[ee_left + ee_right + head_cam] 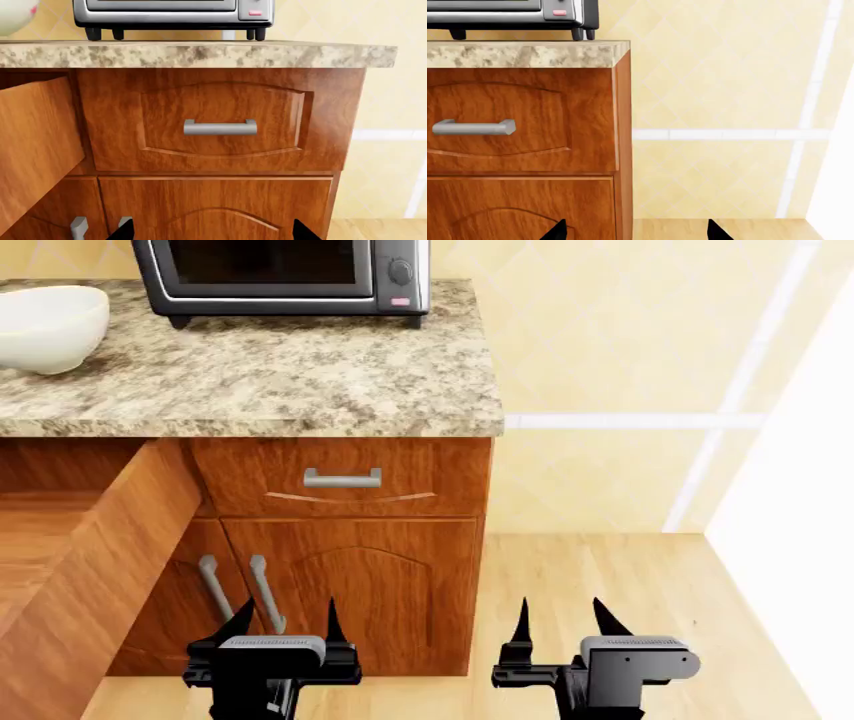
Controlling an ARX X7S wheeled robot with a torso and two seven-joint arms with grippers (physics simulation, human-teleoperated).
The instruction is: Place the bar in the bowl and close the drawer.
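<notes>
The bowl (47, 325) is white and deep and stands on the granite counter (294, 380) at the far left; its edge with a pink mark shows in the left wrist view (15, 15). The drawer (107, 560) is pulled out at the left, and its reddish wooden side wall (33, 145) juts toward me. Its inside is cut off by the frame edge. The bar is out of view. My left gripper (288, 605) (212, 230) hangs open and empty, low before the cabinet doors. My right gripper (561, 605) (636, 230) is open and empty by the cabinet's right corner.
A toaster oven (280, 275) sits at the counter's back. Under the counter is a narrower closed drawer front with a grey handle (342, 478) (220, 127). Below it are cabinet doors with upright handles (260, 590). Wooden floor (601, 570) and a tiled wall lie to the right.
</notes>
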